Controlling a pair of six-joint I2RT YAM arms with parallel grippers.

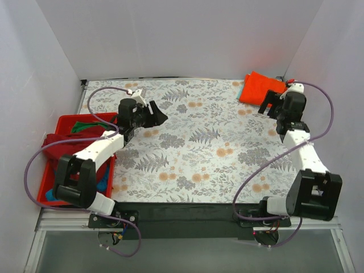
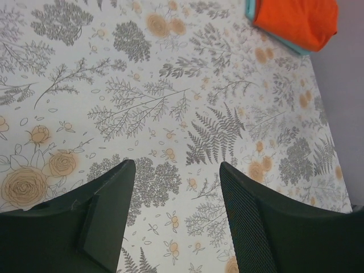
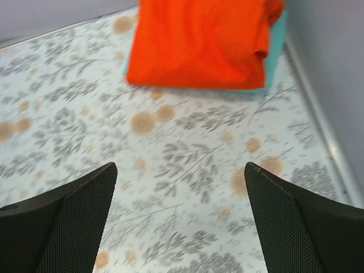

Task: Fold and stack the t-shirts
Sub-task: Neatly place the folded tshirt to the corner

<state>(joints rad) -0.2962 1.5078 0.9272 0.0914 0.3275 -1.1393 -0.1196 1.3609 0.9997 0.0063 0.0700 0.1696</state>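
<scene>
A folded bright orange-red t-shirt (image 1: 259, 86) lies at the far right corner of the table, on top of a folded mint-teal t-shirt (image 3: 274, 54) whose edge shows beneath it. Both show in the left wrist view, orange-red shirt (image 2: 298, 20) over teal (image 2: 280, 40); the orange-red one fills the top of the right wrist view (image 3: 199, 40). My right gripper (image 1: 269, 106) (image 3: 181, 213) is open and empty, just in front of that stack. My left gripper (image 1: 157, 115) (image 2: 177, 216) is open and empty above the floral cloth at the left. Maroon (image 1: 62, 142), green (image 1: 84, 126) and blue (image 1: 51, 195) t-shirts lie crumpled in the tray.
A rigid red plastic tray (image 1: 65, 120) stands at the table's left edge, beside my left arm. The floral tablecloth (image 1: 199, 148) covers the table. White walls close in the back and both sides; a metal rail (image 3: 318, 114) runs along the right wall.
</scene>
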